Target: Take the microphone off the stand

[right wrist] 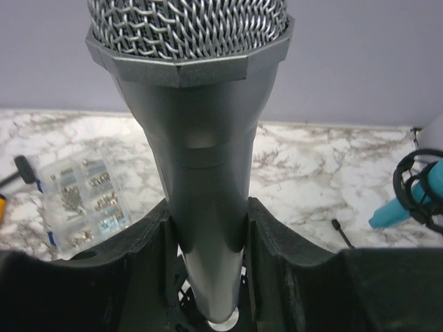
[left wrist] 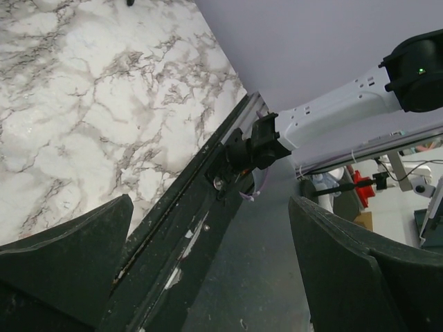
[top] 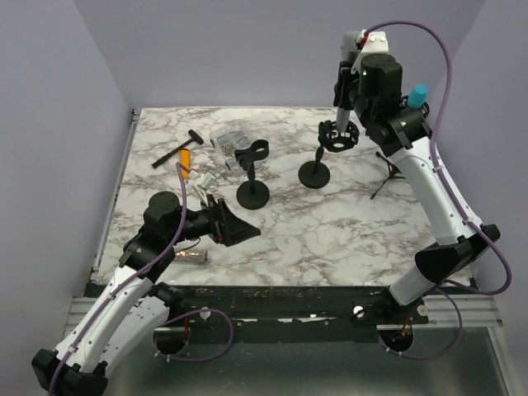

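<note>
Marble-look surface (top: 330, 231), grey and white, with pale purple walls all round. Right jaws pressed on both sides of the microphone (right wrist: 204, 173), on the smooth grey body near the low end. Upright, with the low end clear above the ring of the stand (top: 314, 174), far right on the surface. Already out.

Now that it is out: keep the squeeze firm so nothing slips. No bumping the ring, or else a likely tip of the light stand on its small round foot. Best to stay high enough for the low end to clear the ring in any move to the side.

Just right of the held one, a blue microphone (right wrist: 405, 200) in its own ring; best kept away from. To the left, a second stand (top: 252, 191) with an empty clip. Farther left, a clear box of screws (top: 228, 137) and a black tool (top: 176, 149). Left jaws wide apart and holding nothing, low at the near left, well away.
</note>
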Tool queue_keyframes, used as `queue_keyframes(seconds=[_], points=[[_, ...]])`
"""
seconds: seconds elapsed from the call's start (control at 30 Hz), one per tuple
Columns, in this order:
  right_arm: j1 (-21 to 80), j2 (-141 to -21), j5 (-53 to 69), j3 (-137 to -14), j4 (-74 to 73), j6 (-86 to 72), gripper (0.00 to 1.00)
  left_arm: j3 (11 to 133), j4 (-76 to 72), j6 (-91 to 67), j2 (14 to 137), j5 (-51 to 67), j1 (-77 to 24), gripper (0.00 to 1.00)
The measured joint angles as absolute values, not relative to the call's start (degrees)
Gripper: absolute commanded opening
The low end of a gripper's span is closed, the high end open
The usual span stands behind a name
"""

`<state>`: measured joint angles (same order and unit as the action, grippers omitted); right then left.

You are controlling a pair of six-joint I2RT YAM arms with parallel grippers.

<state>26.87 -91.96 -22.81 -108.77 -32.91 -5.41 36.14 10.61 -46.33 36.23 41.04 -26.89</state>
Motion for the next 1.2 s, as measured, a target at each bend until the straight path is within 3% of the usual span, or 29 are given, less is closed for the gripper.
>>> queue_keyframes(seconds=[0.2, 0.37, 0.63, 0.83, 0.97, 1.2], points=[[26.9, -91.8, -21.7, -118.5, -33.5, -5.1, 0.14, 37.5, 10.5, -46.5, 37.4, 41.0, -29.2, 0.99], [26.9, -87.5, -14.1, -116.6, -34.3, -8.4, 0.12, 38.6, 10.1, -47.2, 37.8, 41.0, -29.8, 0.99], [26.7, -72.6, 13.0, -91.9, -30.9, -17.0, 0.11, 39.4, 5.0, -50.9, 39.1, 42.2, -30.2, 0.98], [27.0, -66.3, 31.4, -72.8, -23.6, -23.1, 0.11, 39.7, 0.0, -53.8, 38.9, 42.5, -30.4, 0.93], [28.1, -64.5, 36.4, -63.6, -21.3, -25.1, 0.1, 39.7, -2.1, -56.8, 39.2, 41.0, -30.6, 0.88], [33.3, -61.5, 39.7, -54.4, -15.9, -28.6, 0.1, 42.5, -2.5, -58.7, 45.9, 36.6, -34.7, 0.91]])
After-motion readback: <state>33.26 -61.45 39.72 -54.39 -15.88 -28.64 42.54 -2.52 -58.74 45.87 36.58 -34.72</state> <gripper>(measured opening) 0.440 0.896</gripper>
